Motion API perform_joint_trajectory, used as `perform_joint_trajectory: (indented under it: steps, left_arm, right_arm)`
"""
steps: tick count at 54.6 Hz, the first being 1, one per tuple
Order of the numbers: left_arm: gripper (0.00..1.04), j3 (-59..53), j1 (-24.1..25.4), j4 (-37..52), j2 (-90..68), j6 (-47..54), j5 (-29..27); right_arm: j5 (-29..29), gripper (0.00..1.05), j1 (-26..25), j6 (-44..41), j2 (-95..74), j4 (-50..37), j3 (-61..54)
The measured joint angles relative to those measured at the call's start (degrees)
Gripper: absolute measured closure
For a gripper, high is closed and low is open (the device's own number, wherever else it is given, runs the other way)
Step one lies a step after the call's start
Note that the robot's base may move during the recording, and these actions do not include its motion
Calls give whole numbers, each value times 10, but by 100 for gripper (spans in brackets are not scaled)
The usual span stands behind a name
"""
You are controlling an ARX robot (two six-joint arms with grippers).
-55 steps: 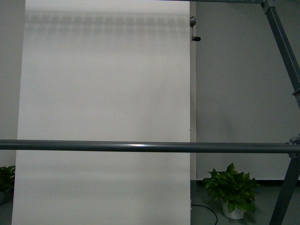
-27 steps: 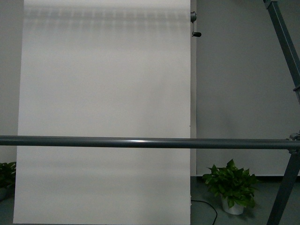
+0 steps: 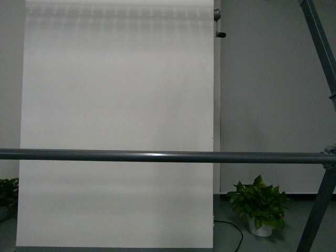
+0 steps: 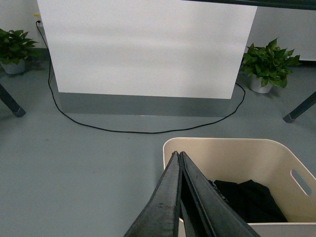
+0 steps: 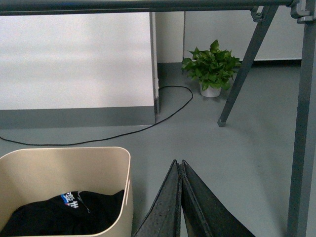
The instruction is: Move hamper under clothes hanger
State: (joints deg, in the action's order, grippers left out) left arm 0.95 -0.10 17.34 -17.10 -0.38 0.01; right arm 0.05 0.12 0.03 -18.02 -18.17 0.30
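The hamper [image 4: 237, 163] sits on the floor between both pincers, left [image 4: 178, 157] and right [image 5: 178, 165] pressed together and empty, so grasping its rim seems next.

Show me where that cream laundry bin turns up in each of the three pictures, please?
Front view: the hamper is not in it; only a grey rail and white backdrop show.
Left wrist view: hamper low, beside the left gripper.
Right wrist view: hamper in the lower corner, apart from the right gripper.
Shared landmark: the potted plant.
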Motion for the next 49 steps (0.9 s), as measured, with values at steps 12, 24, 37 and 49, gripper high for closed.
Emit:
perform_joint_trajectory:
  steps: [12,24,37,49]
  left_arm:
    - [101,0,0,-34,34,0,0]
    - [101,0,0,-64,64,0,0]
    - [101,0,0,-170,166,0,0]
    - [101,0,0,-172,168,0,0]
  right_arm:
    - [0,102,0,0,36,35,0]
    - [0,102,0,0,67,67,0]
    - [-1,102,0,0,164,177,0]
    - [-2,102,0,0,178,181,0]
